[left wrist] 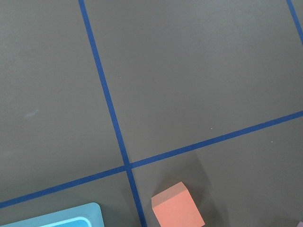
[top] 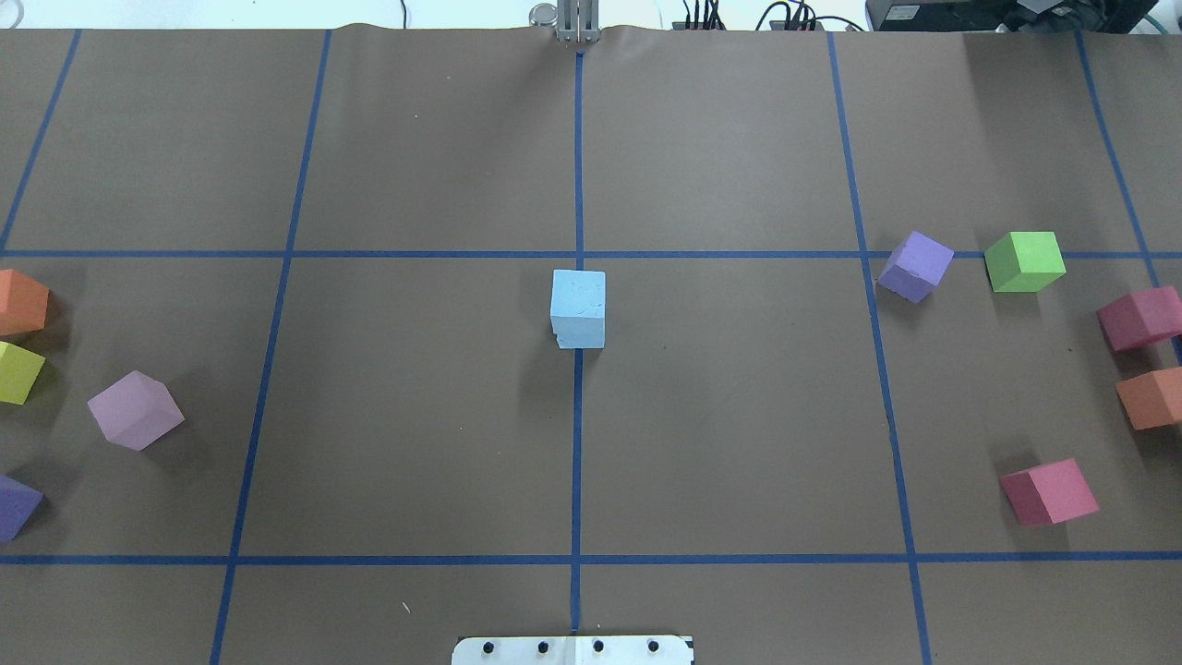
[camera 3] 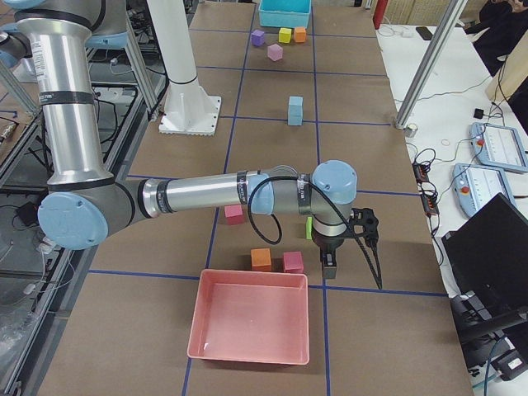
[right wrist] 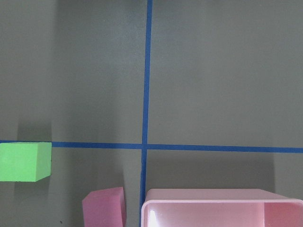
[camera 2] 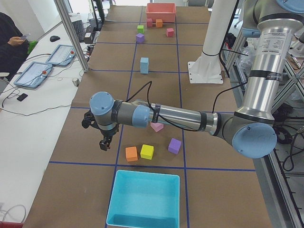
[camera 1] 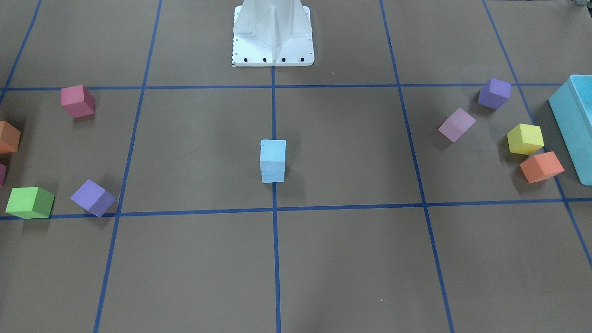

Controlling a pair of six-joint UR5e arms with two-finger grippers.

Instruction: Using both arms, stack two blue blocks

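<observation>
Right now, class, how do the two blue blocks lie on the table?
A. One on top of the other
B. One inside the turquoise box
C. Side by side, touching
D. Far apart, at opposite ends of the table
A: in the front-facing view the upper blue block sits on the lower blue block, making one short tower in the middle of the table.
</observation>
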